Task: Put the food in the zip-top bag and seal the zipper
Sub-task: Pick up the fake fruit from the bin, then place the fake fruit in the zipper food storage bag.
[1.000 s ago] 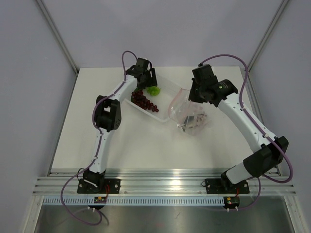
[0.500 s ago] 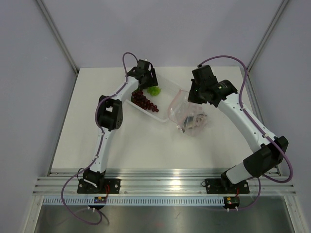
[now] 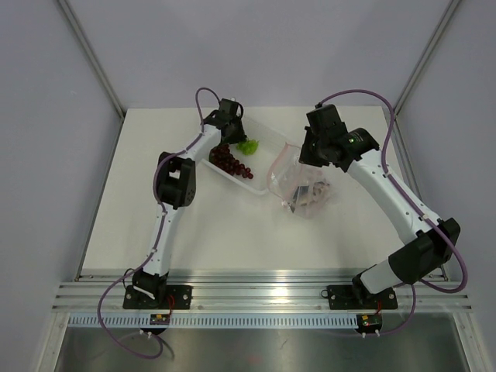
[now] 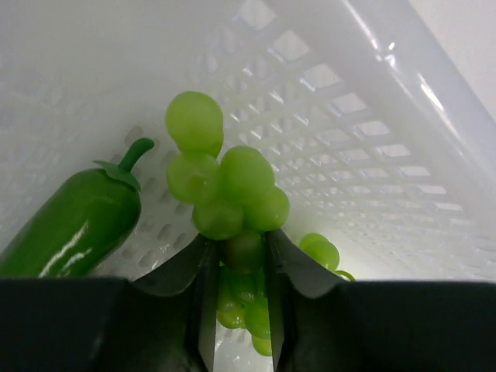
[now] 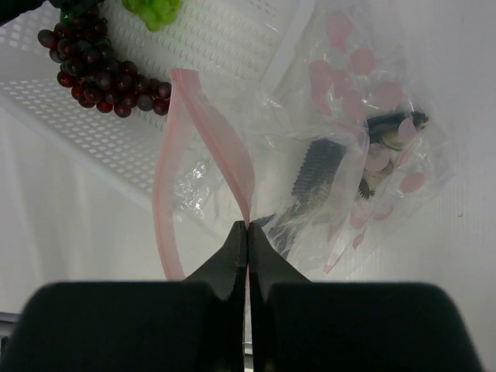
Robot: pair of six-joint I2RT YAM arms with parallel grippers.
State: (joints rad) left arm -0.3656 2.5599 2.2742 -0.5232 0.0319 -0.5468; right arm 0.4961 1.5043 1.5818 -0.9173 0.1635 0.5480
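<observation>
In the left wrist view my left gripper (image 4: pixel 236 256) is shut on a bright green bunch of round beads (image 4: pixel 225 186), one bead pinched between both fingers, inside the white tray (image 4: pixel 349 139). A green chili pepper (image 4: pixel 74 221) lies just left of it. From above, the dark red grape bunch (image 3: pixel 231 161) sits in the tray beside the green bunch (image 3: pixel 247 145). My right gripper (image 5: pixel 248 226) is shut on the pink zipper (image 5: pixel 213 132), holding the zip-top bag (image 5: pixel 349 101) with its mouth gaping. A grey fish (image 5: pixel 391 128) lies in the bag.
The white tray (image 3: pixel 267 139) lies slantwise at the back middle of the table, its right end against the bag (image 3: pixel 298 182). A dark ridged item (image 5: pixel 316 167) also lies in the bag. White walls close in the table's back and sides.
My left gripper's fingers have closed in on the green bunch in the tray, and the wrist dipped slightly. My right arm and the bag have stayed still.
</observation>
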